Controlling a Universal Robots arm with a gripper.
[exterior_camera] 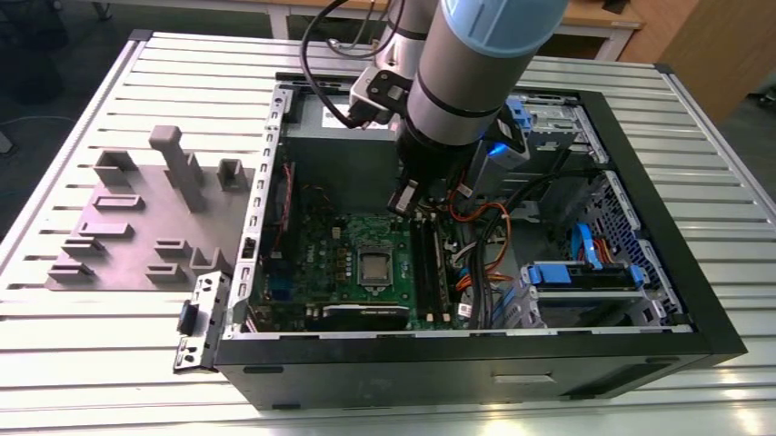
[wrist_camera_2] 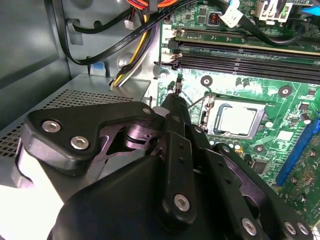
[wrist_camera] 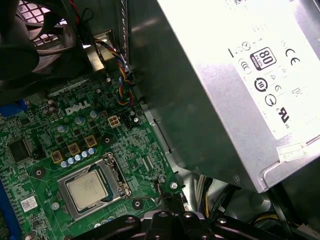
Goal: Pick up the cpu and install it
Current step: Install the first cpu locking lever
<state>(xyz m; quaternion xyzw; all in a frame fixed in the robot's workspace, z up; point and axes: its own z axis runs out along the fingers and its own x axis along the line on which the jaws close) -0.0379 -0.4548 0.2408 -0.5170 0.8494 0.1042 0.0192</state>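
Already 1 cpu [wrist_camera_2: 236, 120] in socket; fingers [wrist_camera_2: 176, 102] empty, beside it.

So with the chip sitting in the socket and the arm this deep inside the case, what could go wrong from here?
1. The cpu lies in its socket frame, which looks unclamped; a nudge could shift it.
2. The gripper hangs close above the motherboard, near the socket lever; dropping lower could bend it.
3. Loose cables run beside the arm and could snag.
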